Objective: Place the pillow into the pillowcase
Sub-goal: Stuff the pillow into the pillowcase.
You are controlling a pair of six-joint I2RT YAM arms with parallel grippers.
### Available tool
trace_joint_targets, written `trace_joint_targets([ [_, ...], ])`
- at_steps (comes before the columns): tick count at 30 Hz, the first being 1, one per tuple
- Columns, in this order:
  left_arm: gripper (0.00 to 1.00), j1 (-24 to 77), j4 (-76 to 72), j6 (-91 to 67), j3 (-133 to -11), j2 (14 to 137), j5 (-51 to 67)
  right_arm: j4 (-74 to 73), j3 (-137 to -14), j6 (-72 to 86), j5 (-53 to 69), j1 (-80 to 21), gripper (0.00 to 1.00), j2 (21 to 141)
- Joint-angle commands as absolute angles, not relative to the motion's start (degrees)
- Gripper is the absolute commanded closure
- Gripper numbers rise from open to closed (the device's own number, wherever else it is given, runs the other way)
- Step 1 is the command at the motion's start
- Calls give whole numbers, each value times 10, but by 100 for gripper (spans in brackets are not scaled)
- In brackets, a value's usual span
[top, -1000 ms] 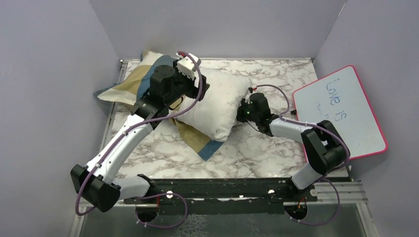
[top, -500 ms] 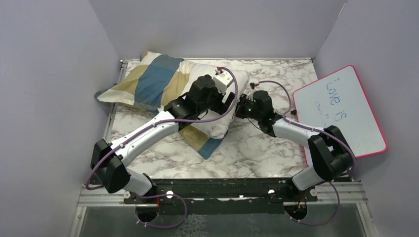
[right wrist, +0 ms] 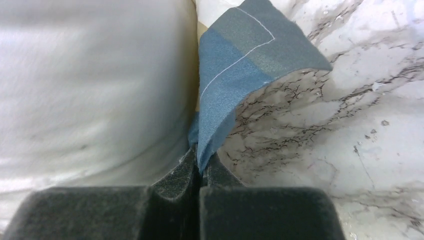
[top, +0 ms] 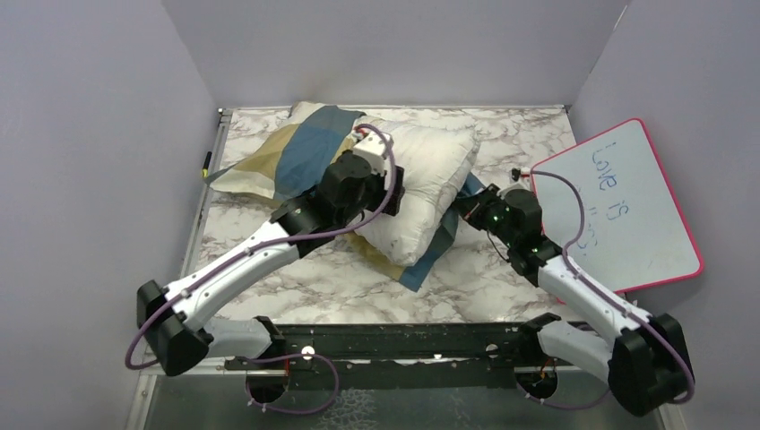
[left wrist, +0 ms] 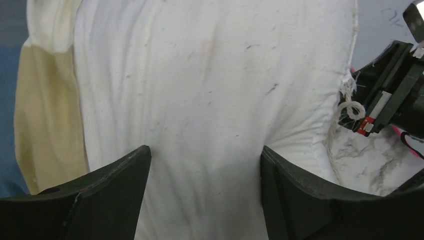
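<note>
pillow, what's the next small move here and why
Probably a push: the left gripper, open and astride the pillow, should nudge it deeper into the pillowcase while the right gripper, shut on the case's blue edge, holds that edge taut. Most of the pillow lies uncovered.

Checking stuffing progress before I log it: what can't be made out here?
- How deep the pillow sits in the pillowcase: top view, the left arm covers the mouth.
- How much cloth is inside the right pincer: right wrist view, shut fingers hide it.
- Whiteboard lower writing: top view, too faint.
</note>
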State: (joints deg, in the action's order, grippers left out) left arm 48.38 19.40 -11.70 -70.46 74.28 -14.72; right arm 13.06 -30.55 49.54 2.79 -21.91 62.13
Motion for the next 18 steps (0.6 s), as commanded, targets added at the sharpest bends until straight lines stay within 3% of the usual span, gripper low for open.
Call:
trace_joint_targets([
  [1, 23, 473, 233, -241, -625, 648, -220, 59, -282, 513, -73, -212, 100, 524],
  [5, 20, 472, 202, -258, -572, 585, -193, 32, -266, 514, -41, -210, 100, 503],
  [11, 19, 473, 125, -255, -543, 508, -26, 51, -263, 503, -8, -211, 100, 530],
  [18, 14, 473, 98, -119, -559, 513, 39, 81, -320, 468, 78, -212, 100, 543],
])
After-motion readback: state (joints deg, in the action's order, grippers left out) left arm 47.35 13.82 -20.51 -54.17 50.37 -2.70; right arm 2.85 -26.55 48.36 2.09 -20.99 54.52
